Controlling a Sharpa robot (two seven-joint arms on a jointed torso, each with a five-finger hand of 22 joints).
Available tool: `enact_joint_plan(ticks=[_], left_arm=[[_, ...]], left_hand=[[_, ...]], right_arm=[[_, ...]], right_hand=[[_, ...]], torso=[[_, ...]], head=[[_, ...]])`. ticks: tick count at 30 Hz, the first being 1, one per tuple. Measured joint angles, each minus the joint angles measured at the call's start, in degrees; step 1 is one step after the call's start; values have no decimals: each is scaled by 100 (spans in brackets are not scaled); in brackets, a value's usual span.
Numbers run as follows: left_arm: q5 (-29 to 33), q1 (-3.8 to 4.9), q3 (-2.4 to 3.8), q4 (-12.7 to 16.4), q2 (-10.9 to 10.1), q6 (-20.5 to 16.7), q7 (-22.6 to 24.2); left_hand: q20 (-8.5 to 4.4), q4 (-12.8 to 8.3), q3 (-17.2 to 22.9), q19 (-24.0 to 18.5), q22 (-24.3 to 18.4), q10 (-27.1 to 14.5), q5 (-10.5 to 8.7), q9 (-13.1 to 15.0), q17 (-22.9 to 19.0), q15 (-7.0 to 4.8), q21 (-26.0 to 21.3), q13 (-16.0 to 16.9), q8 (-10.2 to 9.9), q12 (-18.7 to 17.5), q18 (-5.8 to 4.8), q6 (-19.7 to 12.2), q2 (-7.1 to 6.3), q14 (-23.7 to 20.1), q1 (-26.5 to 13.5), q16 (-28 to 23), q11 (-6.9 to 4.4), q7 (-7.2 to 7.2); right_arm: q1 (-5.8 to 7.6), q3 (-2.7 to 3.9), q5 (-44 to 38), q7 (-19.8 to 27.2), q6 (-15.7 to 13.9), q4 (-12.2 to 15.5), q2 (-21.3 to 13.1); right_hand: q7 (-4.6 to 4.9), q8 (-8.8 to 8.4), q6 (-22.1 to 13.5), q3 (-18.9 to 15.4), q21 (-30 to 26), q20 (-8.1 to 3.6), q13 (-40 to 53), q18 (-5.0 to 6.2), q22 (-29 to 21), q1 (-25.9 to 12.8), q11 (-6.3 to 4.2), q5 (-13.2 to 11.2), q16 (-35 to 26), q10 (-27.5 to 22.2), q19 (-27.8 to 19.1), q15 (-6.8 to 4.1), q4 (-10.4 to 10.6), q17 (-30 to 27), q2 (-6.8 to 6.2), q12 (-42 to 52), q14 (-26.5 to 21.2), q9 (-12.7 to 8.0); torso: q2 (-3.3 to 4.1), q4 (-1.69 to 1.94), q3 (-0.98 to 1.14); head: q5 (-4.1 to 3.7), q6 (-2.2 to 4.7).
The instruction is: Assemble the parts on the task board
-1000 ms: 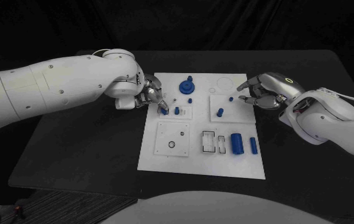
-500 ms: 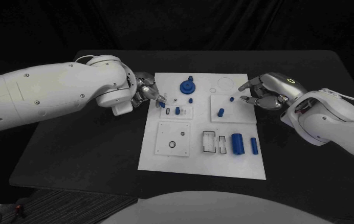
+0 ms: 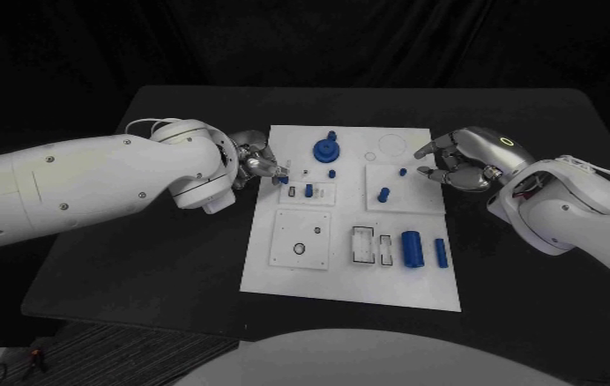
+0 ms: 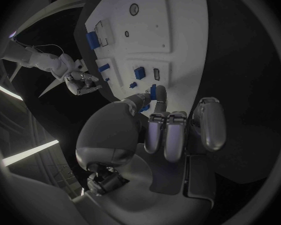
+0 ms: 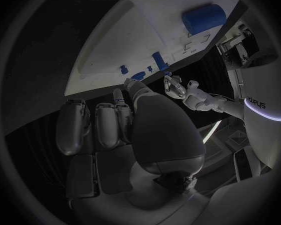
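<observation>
Left of centre, the left hand [image 3: 258,164] pinches a small blue part [image 3: 279,179] at the board's [image 3: 318,276] left edge; it could slip from so light a pinch, while the right hand [image 3: 460,159] hovers curled, empty.

Both arms are clad in smooth white shells, bulging into rounded housings near the wrists. The left arm [image 3: 115,179] carries small dark screw heads dotted along its casing, and a thin pale cable loops over its wrist housing. The right arm [image 3: 560,214] has a thin cable too. Each ends in a silver metallic hand: the left hand [image 3: 258,164] with grey padded fingers [image 4: 168,132], the right hand [image 3: 464,159] bearing a glowing ring on its back.
</observation>
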Motion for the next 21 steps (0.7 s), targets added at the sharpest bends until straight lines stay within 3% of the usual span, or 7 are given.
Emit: enact_joint_plan(ticks=[7,21], left_arm=[[-94,-107,0,-7,30,-81,42],[-152,-146,1,-34,75,56,54]], left_hand=[[0,0,0,0,0,0,-1,9,0,0,0,0,26,0,0,-10,-14,0,-14,0,0,8],[-1,-55,88,1,0,0,-30,30,0,0,1,0,57,0,0,-51,-22,0,-82,0,0,11]], right_arm=[[0,0,0,-10,-4,12,-31],[0,1,0,-12,-12,8,-22]], right_hand=[[0,0,0,0,0,0,0,0,0,0,0,0,0,0,0,0,0,0,0,-1,0,0],[0,0,0,15,0,0,0,0,-1,-6,0,0,0,0,0,0,-15,0,-6,7,0,-6]], torso=[[-2,-9,-7],[7,1,-6]], head=[[-19,0],[-12,0]])
